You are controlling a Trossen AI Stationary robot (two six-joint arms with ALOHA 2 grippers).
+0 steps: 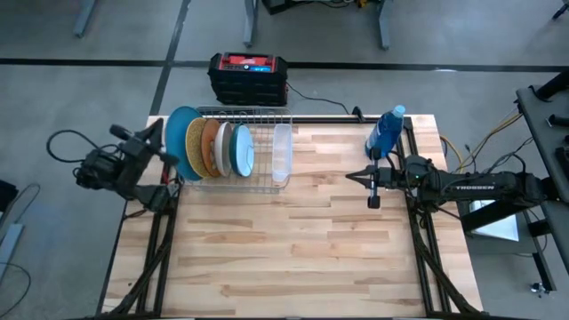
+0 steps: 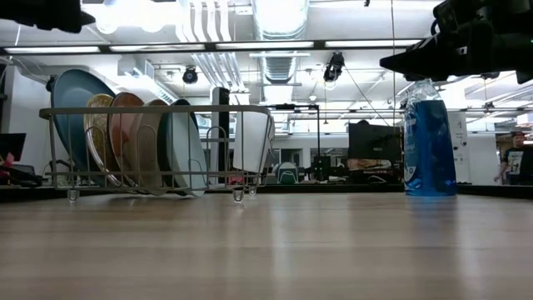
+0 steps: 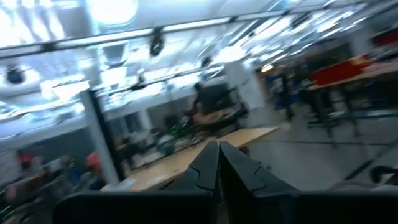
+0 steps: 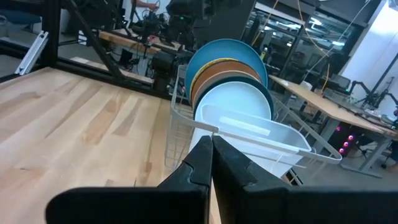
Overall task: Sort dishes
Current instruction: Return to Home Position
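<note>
Jaws together, the left gripper (image 3: pixel 217 148) hung at the table's (image 1: pixel 293 249) left edge, just beside the large mid-blue plate (image 1: pixel 180 142). Rightward, the plates (image 1: pixel 211 147) stood on edge in the dish rack (image 1: pixel 263 114), their row running along the table and ending in the small pale blue plate (image 1: pixel 243 149). The right gripper (image 4: pixel 211 142), jaws likewise together, hovered well apart near the blue bottle (image 1: pixel 388 133). The left arm was nearer, so its retreat would need to lead away from the rack. Inner plates overlapped, so their count was unclear.

Six round plates (image 1: pixel 213 148) stand on edge, side by side, in the wire dish rack (image 1: pixel 263 116) at the tabletop's far left corner. The large mid-blue plate (image 1: pixel 178 142) is outermost and the small pale blue plate (image 1: pixel 244 151) innermost.
</note>
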